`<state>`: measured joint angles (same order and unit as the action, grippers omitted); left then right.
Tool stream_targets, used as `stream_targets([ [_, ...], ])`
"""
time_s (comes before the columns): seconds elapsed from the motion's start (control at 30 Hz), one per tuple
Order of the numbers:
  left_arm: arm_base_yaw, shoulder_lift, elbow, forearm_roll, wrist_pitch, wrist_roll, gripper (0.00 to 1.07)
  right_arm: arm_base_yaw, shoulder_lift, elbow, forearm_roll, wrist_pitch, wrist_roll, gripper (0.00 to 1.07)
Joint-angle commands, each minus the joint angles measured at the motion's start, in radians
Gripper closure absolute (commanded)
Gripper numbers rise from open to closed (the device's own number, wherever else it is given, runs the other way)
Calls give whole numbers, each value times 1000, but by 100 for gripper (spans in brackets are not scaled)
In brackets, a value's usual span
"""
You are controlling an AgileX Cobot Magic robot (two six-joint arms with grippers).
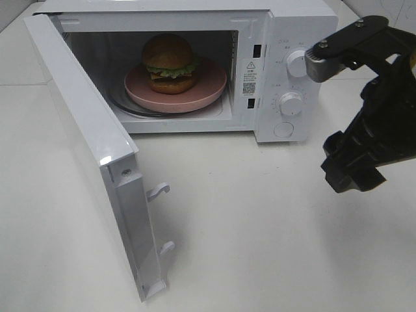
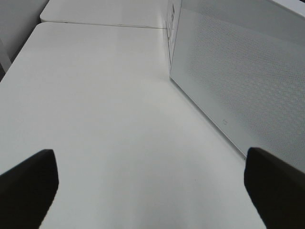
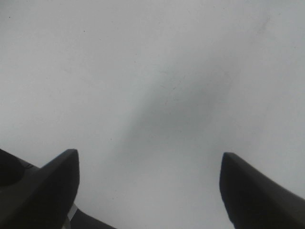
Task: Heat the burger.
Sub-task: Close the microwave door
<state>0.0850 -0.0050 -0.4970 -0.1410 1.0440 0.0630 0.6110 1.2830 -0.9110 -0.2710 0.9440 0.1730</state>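
The burger (image 1: pixel 169 64), with a domed brown bun, green lettuce and dark patty, rests on a pink plate (image 1: pixel 211 84) inside the open white microwave (image 1: pixel 273 26). The microwave door (image 1: pixel 88 130) swings out toward the front left. My right gripper (image 1: pixel 354 179) hangs above the table to the right of the microwave, open and empty; the right wrist view shows its fingers (image 3: pixel 43 191) wide apart over bare table. My left gripper (image 2: pixel 150 183) is open and empty, facing the outer side of the door (image 2: pixel 238 81). It is out of the high view.
Two dials (image 1: pixel 291 103) and a round button sit on the microwave's control panel. The white table (image 1: pixel 260 227) stretches in front of the microwave. Door latch hooks (image 1: pixel 158 190) stick out from the door's edge.
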Motion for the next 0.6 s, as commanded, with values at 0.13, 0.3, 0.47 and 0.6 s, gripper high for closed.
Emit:
stream_targets([
  [0.13, -4, -22, 2, -2, -8, 0, 8, -5, -95, 69, 12, 23, 29, 31],
  [0.3, -4, -22, 2, -2, -8, 0, 8, -64, -208, 119, 45, 30, 34, 31],
  [0.47, -4, -22, 2, -2, -8, 0, 8, -209, -363, 195, 65, 31, 34, 31],
  [0.6, -4, -22, 2, -2, -8, 0, 8, -270, -454, 242, 65, 26, 44, 31],
])
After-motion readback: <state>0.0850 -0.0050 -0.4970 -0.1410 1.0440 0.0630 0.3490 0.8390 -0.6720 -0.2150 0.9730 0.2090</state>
